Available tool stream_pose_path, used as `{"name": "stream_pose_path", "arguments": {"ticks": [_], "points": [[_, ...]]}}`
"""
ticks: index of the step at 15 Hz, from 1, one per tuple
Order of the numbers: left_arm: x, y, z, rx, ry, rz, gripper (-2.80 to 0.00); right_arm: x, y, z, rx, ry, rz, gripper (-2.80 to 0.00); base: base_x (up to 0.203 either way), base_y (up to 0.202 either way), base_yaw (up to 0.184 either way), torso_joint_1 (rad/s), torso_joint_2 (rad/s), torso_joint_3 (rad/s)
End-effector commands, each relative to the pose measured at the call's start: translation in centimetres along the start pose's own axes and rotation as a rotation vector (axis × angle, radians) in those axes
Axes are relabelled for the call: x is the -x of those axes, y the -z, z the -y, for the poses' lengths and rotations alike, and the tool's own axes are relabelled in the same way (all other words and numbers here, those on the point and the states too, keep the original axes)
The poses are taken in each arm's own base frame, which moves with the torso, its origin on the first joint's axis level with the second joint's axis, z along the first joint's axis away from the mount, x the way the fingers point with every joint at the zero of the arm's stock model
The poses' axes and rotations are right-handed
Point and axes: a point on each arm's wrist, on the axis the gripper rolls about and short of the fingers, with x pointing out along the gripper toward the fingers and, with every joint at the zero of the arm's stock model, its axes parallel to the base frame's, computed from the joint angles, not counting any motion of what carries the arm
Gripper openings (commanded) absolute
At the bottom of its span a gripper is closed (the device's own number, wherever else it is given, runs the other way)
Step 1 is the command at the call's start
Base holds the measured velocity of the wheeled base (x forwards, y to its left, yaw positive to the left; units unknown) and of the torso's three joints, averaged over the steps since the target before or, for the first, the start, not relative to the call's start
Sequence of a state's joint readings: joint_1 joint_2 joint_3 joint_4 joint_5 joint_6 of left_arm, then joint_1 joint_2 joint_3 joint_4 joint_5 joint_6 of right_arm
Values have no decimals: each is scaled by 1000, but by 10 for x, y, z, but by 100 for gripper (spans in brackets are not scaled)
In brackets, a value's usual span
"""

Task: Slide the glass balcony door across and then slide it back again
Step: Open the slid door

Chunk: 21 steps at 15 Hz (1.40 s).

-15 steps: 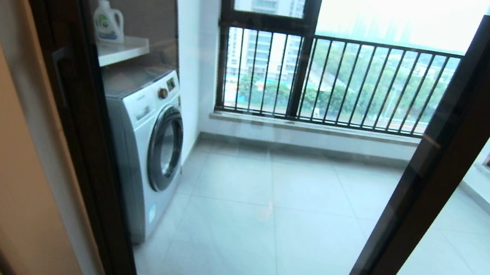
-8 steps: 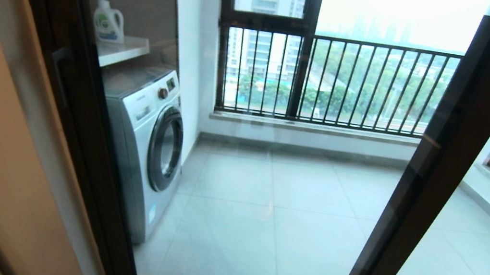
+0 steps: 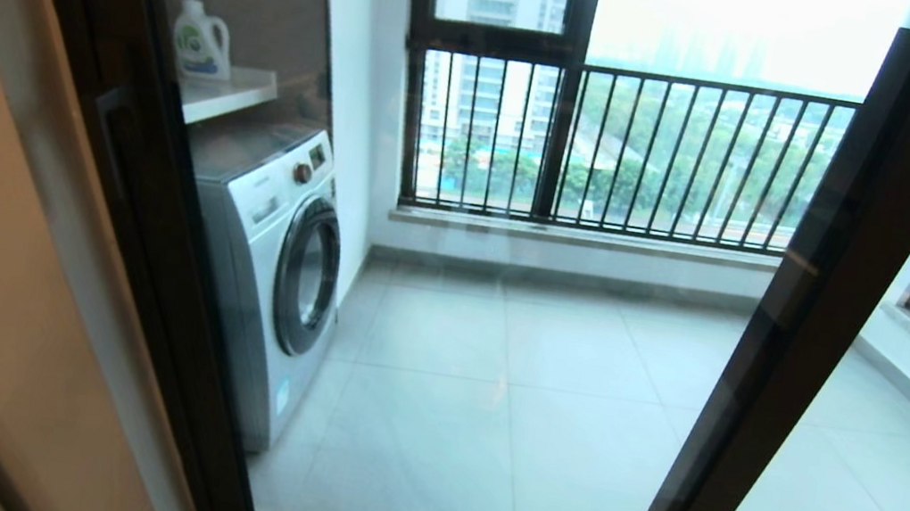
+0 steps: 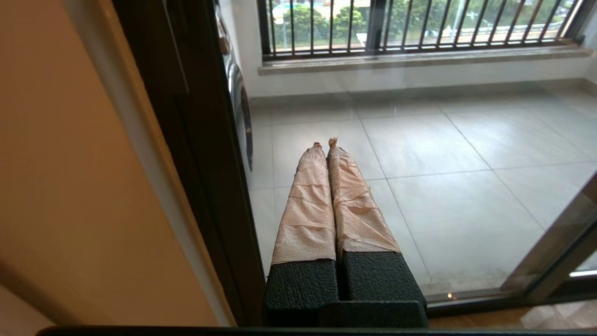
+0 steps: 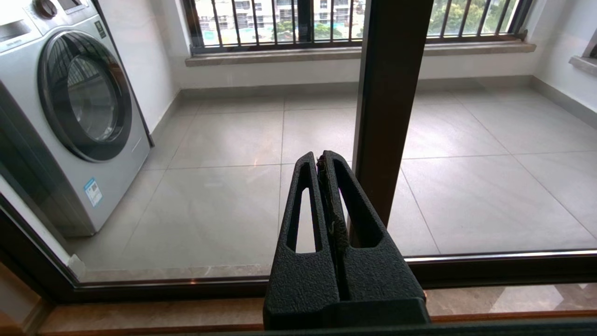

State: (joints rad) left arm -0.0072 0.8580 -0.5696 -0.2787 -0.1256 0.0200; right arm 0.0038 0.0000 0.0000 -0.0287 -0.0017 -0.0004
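balcony floor (image 3: 545, 377): grey tiles | washing machine (image 3: 273, 264): left wall

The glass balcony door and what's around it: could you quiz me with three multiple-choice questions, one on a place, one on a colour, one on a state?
1. Where does the washing machine stand?
A. Behind the glass, on the robot's left
B. Indoors, in front of the door
C. Against the railing on the robot's right

2. What colour is the frame of the glass balcony door?
A. White
B. Dark brown-black
C. Bright red

3. How are the fingers of the left gripper?
A. Spread wide
B. Clamped on the door handle
C. Shut, holding nothing

Answers:
1 A: the head view shows it through the glass on the left.
2 B: its uprights are dark.
3 C: the taped fingers lie together in front of the glass, with nothing between them.
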Motion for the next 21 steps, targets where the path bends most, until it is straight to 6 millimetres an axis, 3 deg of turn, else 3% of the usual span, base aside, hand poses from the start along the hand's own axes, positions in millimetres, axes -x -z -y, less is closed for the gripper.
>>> {"name": "stream_pose_path", "arguments": {"ticks": [1,3,6,12,21], "points": [[-80,-4,-11,6,-25,-98,-280,-1,3,0,1,-1,-7,-280,0,0,0,0,0,0],[-118,-24,-18,-8,-70,-31,-280,-1,3,0,1,-1,-7,-280,0,0,0,0,0,0],[-157,-22,-42,-46,-150,-48,-280,-1,3,0,1,0,-7,-280,0,0,0,0,0,0],[-158,-17,-92,-56,-166,-60,-280,-1,3,0,0,-1,-7,-280,0,0,0,0,0,0],[-216,3,-121,-39,-173,-115,-280,-1,3,0,1,0,-7,-280,0,0,0,0,0,0]]}}
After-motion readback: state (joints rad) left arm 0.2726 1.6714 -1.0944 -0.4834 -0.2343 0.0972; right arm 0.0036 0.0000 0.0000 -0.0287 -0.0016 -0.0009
